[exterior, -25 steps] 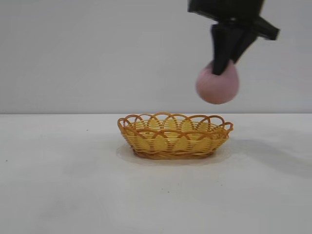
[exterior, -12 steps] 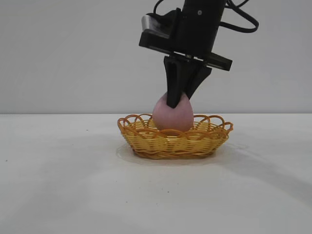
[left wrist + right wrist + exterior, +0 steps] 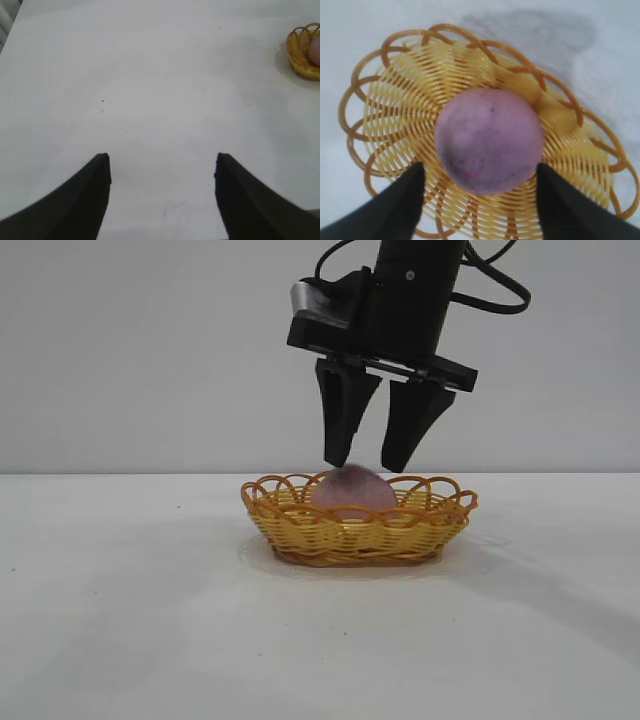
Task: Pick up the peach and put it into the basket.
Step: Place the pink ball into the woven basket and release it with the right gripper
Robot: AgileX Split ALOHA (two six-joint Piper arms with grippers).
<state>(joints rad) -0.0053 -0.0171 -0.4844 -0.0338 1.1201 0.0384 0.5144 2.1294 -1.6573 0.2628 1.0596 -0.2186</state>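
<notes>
Left gripper: black fingers spread apart, nothing between, over bare white table, well left of basket. Shallow oval yellow woven basket with orange-brown looped rim at table centre. Rounded matte dusty-pink peach sits inside basket, top above rim. Right gripper: black fingers released, just above peach, straddling it.

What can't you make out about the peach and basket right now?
- Exterior view: the peach's lower half, and whether it rests on the floor of the basket, is hidden by the woven wall.
- Left wrist view: basket and peach are cut off by the picture's edge.
- Right wrist view: the open right claw shows only its fingertips; the basket rim is cropped.
</notes>
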